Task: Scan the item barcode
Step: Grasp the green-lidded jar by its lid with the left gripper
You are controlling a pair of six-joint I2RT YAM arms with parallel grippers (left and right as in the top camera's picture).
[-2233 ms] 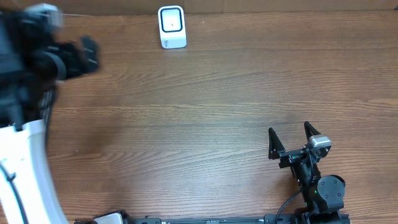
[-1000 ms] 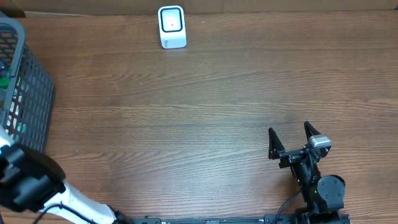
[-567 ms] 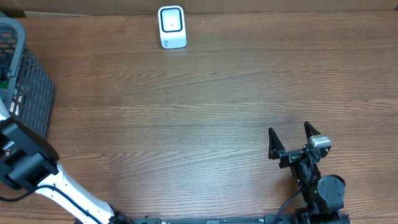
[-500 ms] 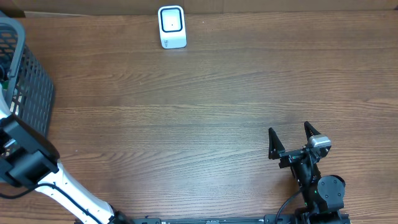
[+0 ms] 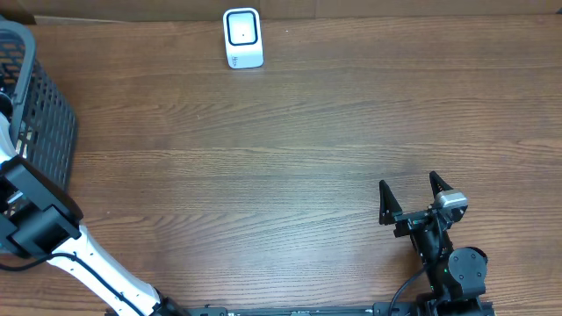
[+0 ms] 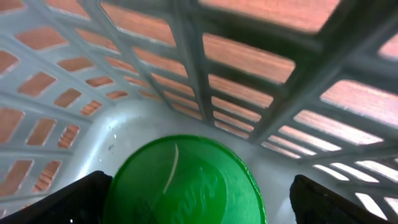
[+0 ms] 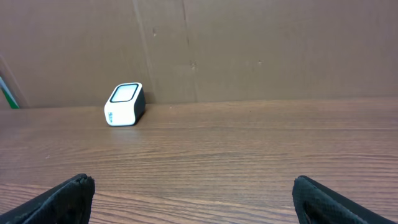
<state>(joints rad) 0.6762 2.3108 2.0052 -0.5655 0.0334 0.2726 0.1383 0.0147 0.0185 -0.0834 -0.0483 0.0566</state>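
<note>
Station for barcode scanning, shown from overhead and from both wrists. The left gripper (image 6: pixel 199 182) is seen inside the basket (image 5: pixel 46 118) at the table's (image 5: pixel 290 158) left edge, jaws spread and released. The round green item (image 6: pixel 183 186) is seen on the basket floor between the fingers (image 6: pixel 59 202), with a gap at the right one. The right gripper (image 5: pixel 407 183) is held near the front edge, jaws wide, nothing grasped. The scanner (image 5: pixel 243 37) is placed at the far edge, well apart from the basket.
</note>
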